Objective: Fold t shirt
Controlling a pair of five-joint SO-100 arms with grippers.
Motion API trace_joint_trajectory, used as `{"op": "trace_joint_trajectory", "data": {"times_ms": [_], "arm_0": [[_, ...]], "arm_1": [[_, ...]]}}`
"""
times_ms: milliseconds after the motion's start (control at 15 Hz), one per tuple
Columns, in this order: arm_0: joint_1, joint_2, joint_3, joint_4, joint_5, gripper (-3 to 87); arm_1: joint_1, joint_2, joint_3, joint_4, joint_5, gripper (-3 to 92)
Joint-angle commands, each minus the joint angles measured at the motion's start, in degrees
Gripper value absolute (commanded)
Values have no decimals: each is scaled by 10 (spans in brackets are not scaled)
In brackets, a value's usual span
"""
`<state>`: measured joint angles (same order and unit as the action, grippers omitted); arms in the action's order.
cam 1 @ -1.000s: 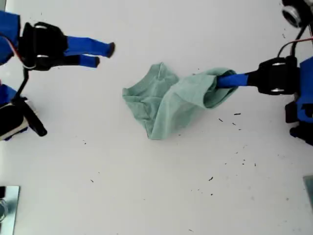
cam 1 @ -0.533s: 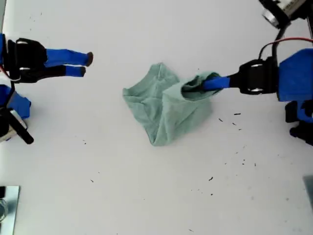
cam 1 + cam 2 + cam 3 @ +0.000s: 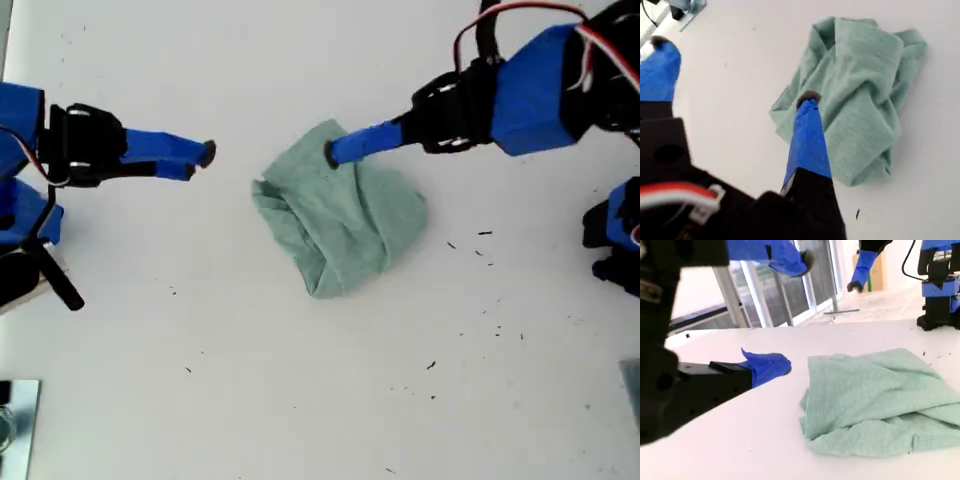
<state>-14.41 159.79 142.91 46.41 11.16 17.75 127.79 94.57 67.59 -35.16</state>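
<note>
The t shirt (image 3: 340, 215) lying bunched on the table (image 3: 300, 400), no clear long axis, my first gripper (image 3: 330, 152) hovering spread over it holding nothing, my second gripper (image 3: 200, 160) waiting parted and empty at the exterior view's left.

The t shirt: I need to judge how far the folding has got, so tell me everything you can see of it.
The t shirt is a small, plain sage-green garment of soft heathered knit, with no print. It lies bunched in a rough, uneven bundle on the white table, near the middle of the exterior view, with layers overlapping and creased rather than squared. Sleeves and neck cannot be told apart. My first claw hangs open over it, one fingertip at the fabric. My second claw is open, beside it and apart.
</note>
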Motion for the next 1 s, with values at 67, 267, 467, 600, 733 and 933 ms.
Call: {"op": "trace_joint_trajectory", "data": {"times_ms": [67,267,467,600,733,933], "arm_0": [[25,120,113,2,-36,229],[58,374,301,47,-93,54],[77,463,362,120,-132,-1],[78,463,402,126,-130,44],[86,465,431,100,-126,81],[46,467,425,131,-75,112]], "arm_1": [[36,254,213,13,41,176],[38,452,451,10,89,25],[32,676,670,29,134,25],[28,731,744,117,178,24],[10,731,795,121,211,24],[9,730,833,93,104,36]]}}
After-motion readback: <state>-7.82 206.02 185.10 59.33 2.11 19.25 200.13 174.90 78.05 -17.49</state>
